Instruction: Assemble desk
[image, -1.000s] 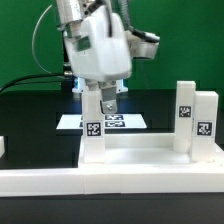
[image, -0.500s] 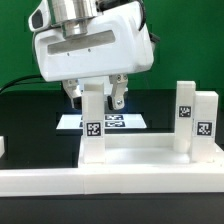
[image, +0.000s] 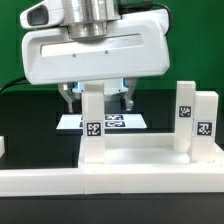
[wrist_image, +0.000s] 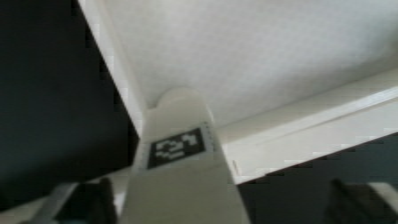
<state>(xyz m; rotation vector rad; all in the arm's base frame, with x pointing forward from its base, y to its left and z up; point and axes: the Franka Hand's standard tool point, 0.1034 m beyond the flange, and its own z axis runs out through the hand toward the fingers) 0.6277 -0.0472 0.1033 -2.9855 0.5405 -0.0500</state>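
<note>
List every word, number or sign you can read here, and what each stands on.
No words, brands or numbers can be read in either view.
Left upright leg: one black-and-white square tag, a pattern only.
Two right upright legs: one such tag each.
Marker board: tags partly hidden behind the left leg.
Gripper: no label visible.

The robot's big white body hides the tops of the pincer (image: 99, 96) fingers in the exterior view. The leg (image: 92, 125) covers part of the marker board (image: 122, 121) behind it. In the wrist view, the leg's (wrist_image: 175, 180) tag (wrist_image: 175, 147) is blurry, and the fingertips (wrist_image: 57, 203) are cut off at the edge.
</note>
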